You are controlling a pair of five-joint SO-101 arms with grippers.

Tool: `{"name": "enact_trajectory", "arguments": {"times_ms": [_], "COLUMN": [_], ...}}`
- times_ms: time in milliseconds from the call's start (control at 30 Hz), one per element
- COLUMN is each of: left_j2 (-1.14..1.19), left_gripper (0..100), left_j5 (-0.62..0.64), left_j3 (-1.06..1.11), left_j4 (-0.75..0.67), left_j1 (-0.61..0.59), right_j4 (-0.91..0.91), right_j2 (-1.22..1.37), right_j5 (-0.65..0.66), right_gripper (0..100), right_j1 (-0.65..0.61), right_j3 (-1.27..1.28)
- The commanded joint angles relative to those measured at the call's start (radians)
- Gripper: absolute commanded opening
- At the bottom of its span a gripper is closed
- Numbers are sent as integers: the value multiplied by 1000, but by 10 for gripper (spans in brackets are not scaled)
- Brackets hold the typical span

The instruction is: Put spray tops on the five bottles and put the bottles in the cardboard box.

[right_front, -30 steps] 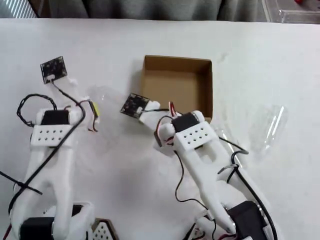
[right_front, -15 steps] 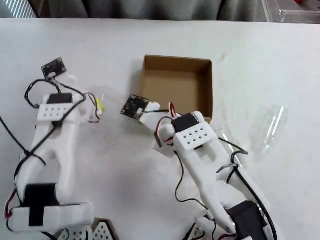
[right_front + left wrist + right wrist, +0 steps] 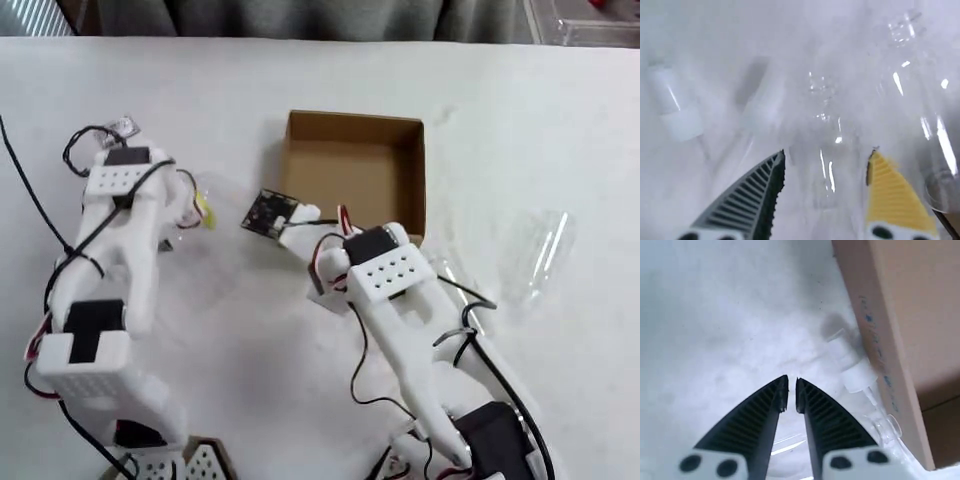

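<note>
My left gripper (image 3: 826, 156) is open, one finger grey (image 3: 747, 200) and one yellow (image 3: 892, 195), with a clear bottle (image 3: 824, 172) lying between them on the white table. Two white spray tops (image 3: 671, 107) (image 3: 757, 107) lie just beyond it, and a second clear bottle (image 3: 920, 100) lies beside it. In the high view this gripper (image 3: 190, 205) is left of the cardboard box (image 3: 355, 170). My right gripper (image 3: 791, 390) is shut on nothing, low over the table beside the box wall (image 3: 890, 315). A spray top (image 3: 852, 367) lies against that wall. In the high view my right gripper (image 3: 298, 218) is at the box's near left corner.
More clear bottles (image 3: 535, 255) lie on the table right of the box, beyond the right arm. A bottle neck (image 3: 887, 427) lies close by the right gripper at the box corner. Cables trail over both arms. Open table stretches behind the box.
The left arm has moved away from the near edge toward the far side of the table, carrying its gripper up beside the bottle. The right arm has not moved.
</note>
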Motion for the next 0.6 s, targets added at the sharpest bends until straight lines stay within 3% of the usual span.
{"name": "enact_trajectory", "arguments": {"times_ms": [0,567], "left_j2": [2,65], "left_gripper": [330,334], "left_j5": [12,117], "left_j3": [-60,-66], "left_j4": [60,-9], "left_j1": [-7,-30], "right_j4": [5,-2], "right_j2": [-7,-5], "right_j5": [-2,-2], "right_gripper": [16,16], "right_j1": [4,2], "right_j3": [-8,11]}}
